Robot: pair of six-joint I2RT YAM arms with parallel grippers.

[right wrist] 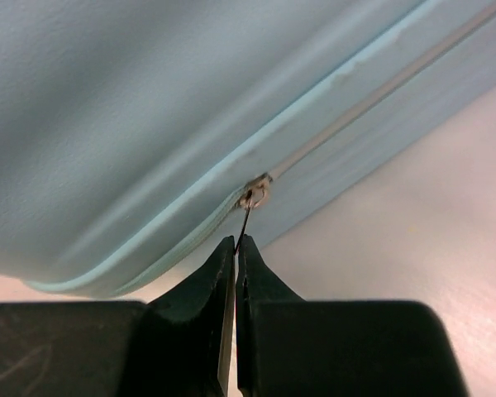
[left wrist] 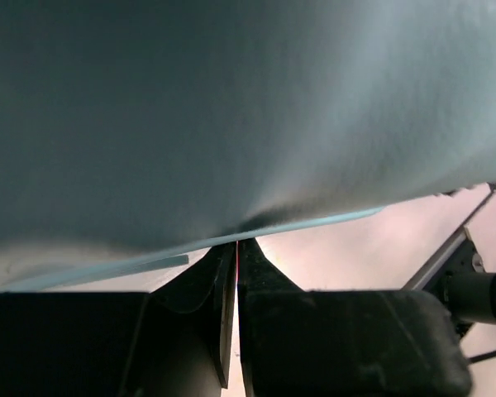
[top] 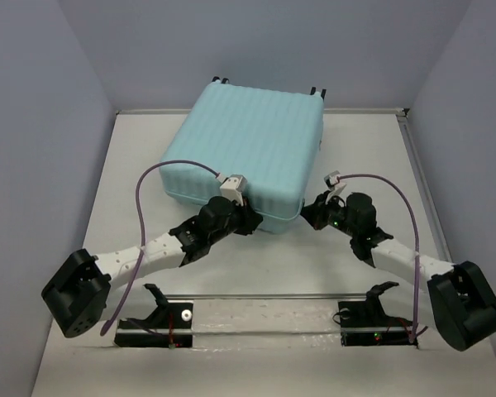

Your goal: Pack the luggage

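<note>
At the centre of the top view, the right gripper pinches the suitcase zipper pull, while the left gripper jaws sit pressed together at its near edge.

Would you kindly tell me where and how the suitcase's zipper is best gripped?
Grip the thin pull tab hanging from the slider, coming in from the near right corner. The slider sits flush against the suitcase, but the tab sticks out toward the right hand, which is shut on it.
</note>
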